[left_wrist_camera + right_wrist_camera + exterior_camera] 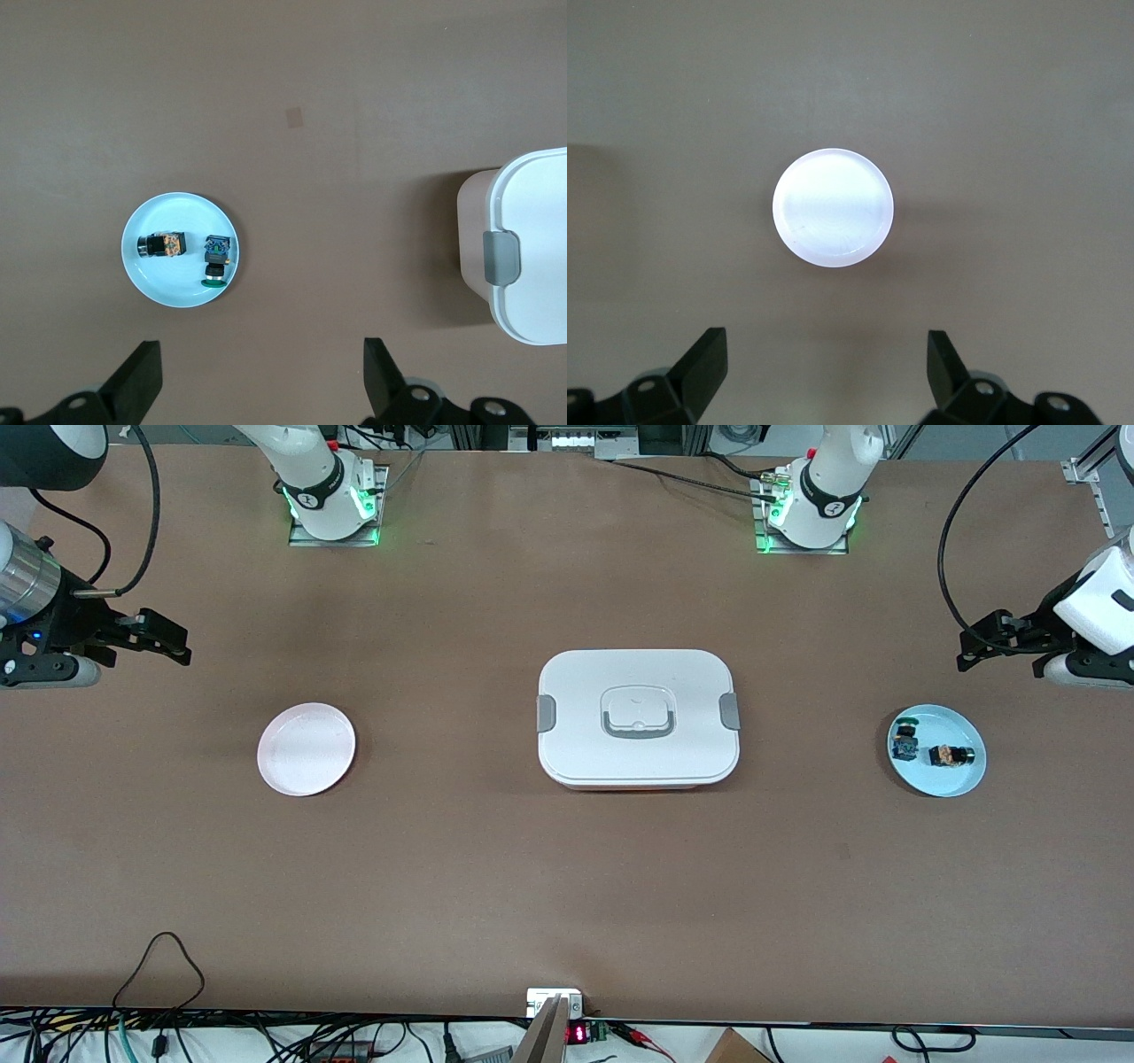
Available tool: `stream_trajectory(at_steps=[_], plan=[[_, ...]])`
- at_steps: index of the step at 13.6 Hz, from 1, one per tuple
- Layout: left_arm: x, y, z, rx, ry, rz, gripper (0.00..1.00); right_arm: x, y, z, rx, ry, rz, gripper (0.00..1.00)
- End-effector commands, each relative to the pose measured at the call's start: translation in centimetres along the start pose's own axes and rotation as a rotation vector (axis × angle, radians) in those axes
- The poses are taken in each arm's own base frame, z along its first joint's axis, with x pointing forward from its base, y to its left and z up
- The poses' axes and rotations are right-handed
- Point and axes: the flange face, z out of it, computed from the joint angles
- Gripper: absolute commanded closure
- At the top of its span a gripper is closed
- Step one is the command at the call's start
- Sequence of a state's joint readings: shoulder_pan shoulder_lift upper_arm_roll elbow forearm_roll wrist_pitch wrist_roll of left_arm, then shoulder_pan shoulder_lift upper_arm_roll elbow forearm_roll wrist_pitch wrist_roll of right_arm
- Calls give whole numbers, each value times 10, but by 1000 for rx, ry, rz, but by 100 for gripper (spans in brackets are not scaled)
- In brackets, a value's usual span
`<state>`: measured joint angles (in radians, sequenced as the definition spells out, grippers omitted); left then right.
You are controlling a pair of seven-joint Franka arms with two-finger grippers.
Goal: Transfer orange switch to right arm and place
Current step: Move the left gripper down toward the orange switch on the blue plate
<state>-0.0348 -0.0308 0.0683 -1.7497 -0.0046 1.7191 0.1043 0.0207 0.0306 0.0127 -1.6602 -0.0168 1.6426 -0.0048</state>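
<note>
- Orange switch [160,245] lies on blue plate [966,778], beside blue-green switch [215,258].
- L gripper [261,376] over table nr plate, jaws wide, empty.
- R gripper [827,367] waits wide above pink plate [833,206].
- Descend centred, pinch across body, avoid neighbour.

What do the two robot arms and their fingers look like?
Both arms are white with black joint bands and green-lit bases. The right gripper has a shiny silver wrist cylinder, black cable and black fingers. The left gripper has a white wrist and black fingers.
</note>
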Motion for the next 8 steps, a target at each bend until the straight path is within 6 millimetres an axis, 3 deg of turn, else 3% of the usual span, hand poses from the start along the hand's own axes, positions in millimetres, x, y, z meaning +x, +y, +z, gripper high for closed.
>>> stream_trajectory(at_steps=[1, 8], plan=[[2, -5, -4, 21, -10, 15, 0, -5, 1, -7, -6, -6, -9, 0], [7, -6, 4, 19, -42, 12, 0, -6, 1, -7, -6, -15, -8, 0]])
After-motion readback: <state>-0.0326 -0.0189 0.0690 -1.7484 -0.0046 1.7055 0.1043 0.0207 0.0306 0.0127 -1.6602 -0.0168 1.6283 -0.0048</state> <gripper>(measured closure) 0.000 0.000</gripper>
